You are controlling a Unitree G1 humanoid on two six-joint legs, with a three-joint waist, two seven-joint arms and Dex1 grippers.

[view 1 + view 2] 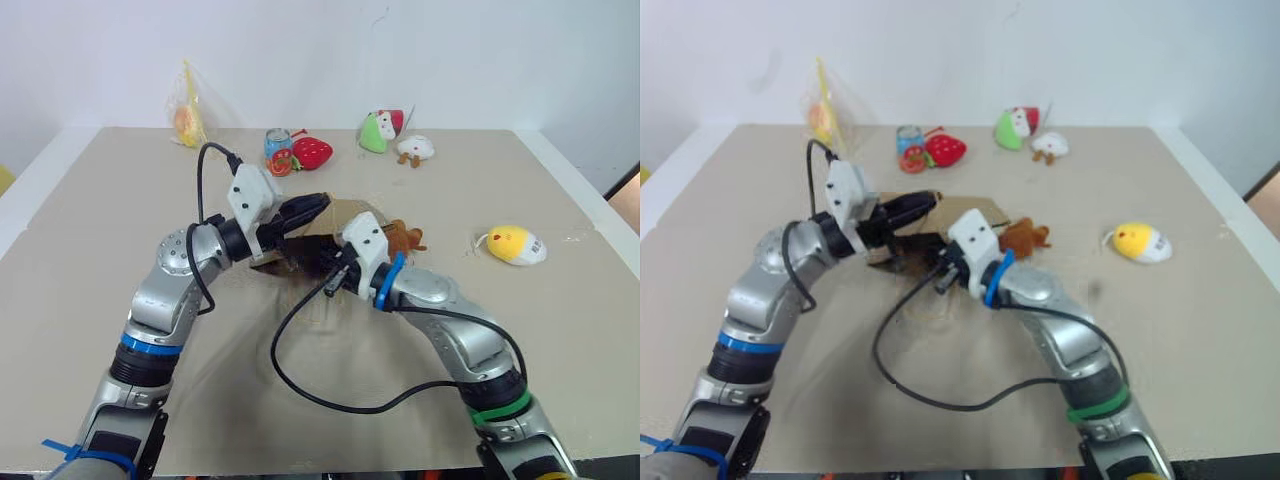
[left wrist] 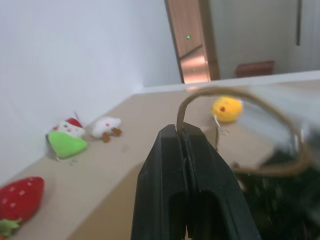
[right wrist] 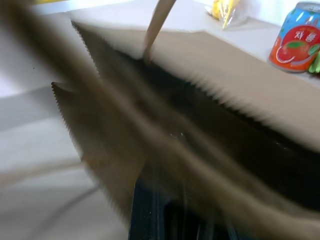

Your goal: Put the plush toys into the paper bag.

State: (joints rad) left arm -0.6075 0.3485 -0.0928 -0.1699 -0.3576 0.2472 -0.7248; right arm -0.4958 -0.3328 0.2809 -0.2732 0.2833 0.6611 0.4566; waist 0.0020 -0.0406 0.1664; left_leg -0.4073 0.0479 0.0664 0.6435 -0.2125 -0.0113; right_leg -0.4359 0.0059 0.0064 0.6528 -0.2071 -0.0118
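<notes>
The brown paper bag [image 1: 350, 213] lies mid-table, mostly under my arms. My left gripper [image 1: 308, 207] is shut on one tan cord handle [image 2: 240, 95], whose loop rises from between the fingertips [image 2: 172, 137]. My right gripper [image 1: 333, 278] is shut at the bag's mouth. In the right wrist view the bag's near wall [image 3: 115, 150] crosses in front of the fingers and the dark inside gapes behind; a grip on the paper cannot be made out. A brown furry plush toy [image 1: 405, 238] lies just right of the bag. A yellow plush toy with a white end [image 1: 515, 245] sits farther right.
Along the back edge are a clear packet with orange contents [image 1: 188, 118], a printed drink can [image 1: 277, 143], a red strawberry plush [image 1: 312, 152], a green and red plush [image 1: 378, 130] and a small white plush [image 1: 414, 149]. A black cable [image 1: 300, 385] loops over the table's near side.
</notes>
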